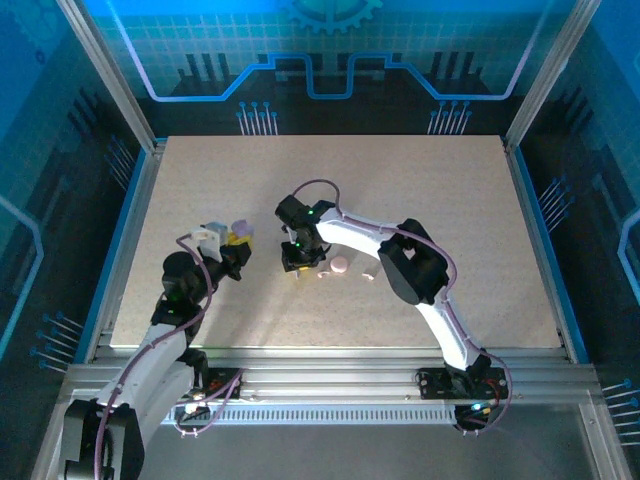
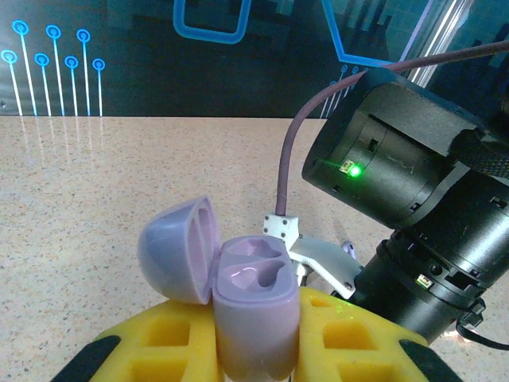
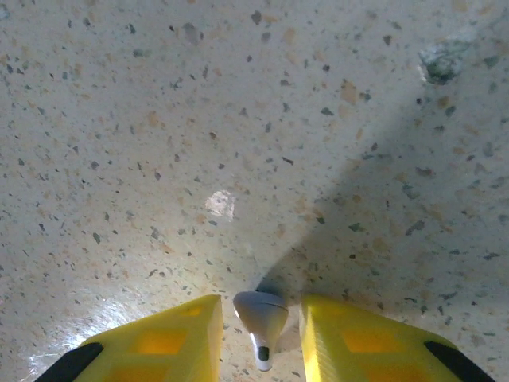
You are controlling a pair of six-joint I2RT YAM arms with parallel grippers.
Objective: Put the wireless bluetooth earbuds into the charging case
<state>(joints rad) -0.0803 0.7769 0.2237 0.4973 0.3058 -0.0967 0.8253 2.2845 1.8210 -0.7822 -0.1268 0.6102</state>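
L end effector point(image 2: 256, 338) clenched on open lilac case point(image 2: 253, 298), lid back, both wells empty. R end effector point(image 3: 259, 310) released, fingers point(image 3: 175, 342) straddling one pale earbud point(image 3: 261, 317) lying on tabletop point(image 1: 420, 190), gaps both sides. Bud looks v. light, smooth, apt to squirt out; take it across the head, gentle squeeze. A pink case point(image 1: 340, 266) sits just beside R; open room elsewhere, tabletop front edge beneath both arms
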